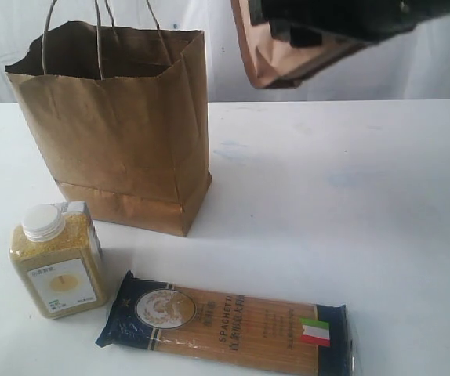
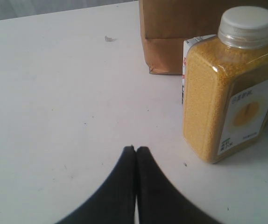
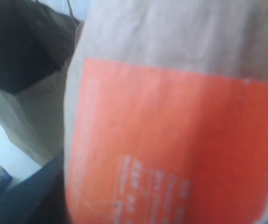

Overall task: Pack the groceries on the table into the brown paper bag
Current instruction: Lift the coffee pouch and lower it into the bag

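Currently the right gripper (image 1: 307, 35) pinches the orange-labelled brown pouch (image 1: 268, 59) and holds it aloft and tilted, beside the open mouth of the brown paper bag (image 1: 123, 133) and slightly above it. The pouch is clear of the rim and not yet over the opening. In the right wrist view the orange label fills most of the picture, so the fingertips are hidden.

The left gripper (image 2: 135, 151) sits low over the table (image 2: 54, 93), fingers pressed together and empty. It is near the yellow-grain bottle (image 2: 232, 88) and does not touch the bag.

Hazards, as judged from this position:

- Rim strike: a low approach would drive the pouch into the bag's near wall instead of over it
- Handle snag: the cord handles (image 1: 103, 35) stand above the mouth and could catch the pouch's corner
- Tip-over: the bag stands unbraced and looks light, so a sideways push could topple it toward the bottle and the small carton (image 1: 74, 207) just beside its base
- Early release: opening the jaws short of the mouth would drop the pouch onto the table

The spaghetti packet (image 1: 225, 325) lies flat at the front, apart from the bag and outside the likely path
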{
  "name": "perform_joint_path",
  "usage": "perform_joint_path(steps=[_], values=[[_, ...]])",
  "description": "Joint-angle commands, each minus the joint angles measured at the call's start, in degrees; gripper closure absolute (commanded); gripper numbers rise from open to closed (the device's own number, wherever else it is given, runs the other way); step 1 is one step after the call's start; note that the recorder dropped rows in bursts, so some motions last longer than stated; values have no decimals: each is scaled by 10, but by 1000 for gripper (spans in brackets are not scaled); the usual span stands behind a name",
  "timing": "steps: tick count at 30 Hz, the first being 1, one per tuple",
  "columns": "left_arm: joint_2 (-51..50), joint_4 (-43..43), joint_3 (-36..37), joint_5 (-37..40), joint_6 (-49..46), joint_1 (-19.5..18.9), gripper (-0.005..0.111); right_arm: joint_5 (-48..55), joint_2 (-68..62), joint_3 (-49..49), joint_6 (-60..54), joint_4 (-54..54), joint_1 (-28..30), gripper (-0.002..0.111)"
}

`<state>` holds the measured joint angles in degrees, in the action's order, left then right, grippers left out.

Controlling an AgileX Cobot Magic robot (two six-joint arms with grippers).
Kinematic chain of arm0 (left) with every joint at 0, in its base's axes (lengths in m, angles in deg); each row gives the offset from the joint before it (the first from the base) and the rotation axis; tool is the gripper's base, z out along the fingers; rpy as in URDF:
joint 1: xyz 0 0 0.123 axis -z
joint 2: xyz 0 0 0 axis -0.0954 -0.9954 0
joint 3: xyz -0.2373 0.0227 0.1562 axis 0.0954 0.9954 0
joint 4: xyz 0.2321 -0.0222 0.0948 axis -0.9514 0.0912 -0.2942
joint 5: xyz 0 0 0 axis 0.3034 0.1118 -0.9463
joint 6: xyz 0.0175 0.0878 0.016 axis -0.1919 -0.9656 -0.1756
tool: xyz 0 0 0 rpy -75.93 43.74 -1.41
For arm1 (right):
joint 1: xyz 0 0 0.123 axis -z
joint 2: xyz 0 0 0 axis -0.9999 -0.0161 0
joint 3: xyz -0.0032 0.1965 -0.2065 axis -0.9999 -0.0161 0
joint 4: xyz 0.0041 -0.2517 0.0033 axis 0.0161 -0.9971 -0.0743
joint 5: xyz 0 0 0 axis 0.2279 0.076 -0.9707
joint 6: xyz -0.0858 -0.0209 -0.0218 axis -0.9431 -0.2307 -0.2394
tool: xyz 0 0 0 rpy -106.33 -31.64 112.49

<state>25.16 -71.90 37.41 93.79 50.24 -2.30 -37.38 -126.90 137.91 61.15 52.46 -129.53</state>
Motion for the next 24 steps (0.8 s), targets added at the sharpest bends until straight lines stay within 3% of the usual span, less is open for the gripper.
perform_joint_path(steps=[1, 18, 24], values=[[3, 1, 1, -2, 0, -2, 107, -25, -65, 96, -60, -10, -15, 108], [3, 1, 1, -2, 0, -2, 107, -39, -309, 366, -160, -32, -37, 108], [3, 1, 1, -2, 0, -2, 107, 23, -370, 437, -214, -34, -58, 108]])
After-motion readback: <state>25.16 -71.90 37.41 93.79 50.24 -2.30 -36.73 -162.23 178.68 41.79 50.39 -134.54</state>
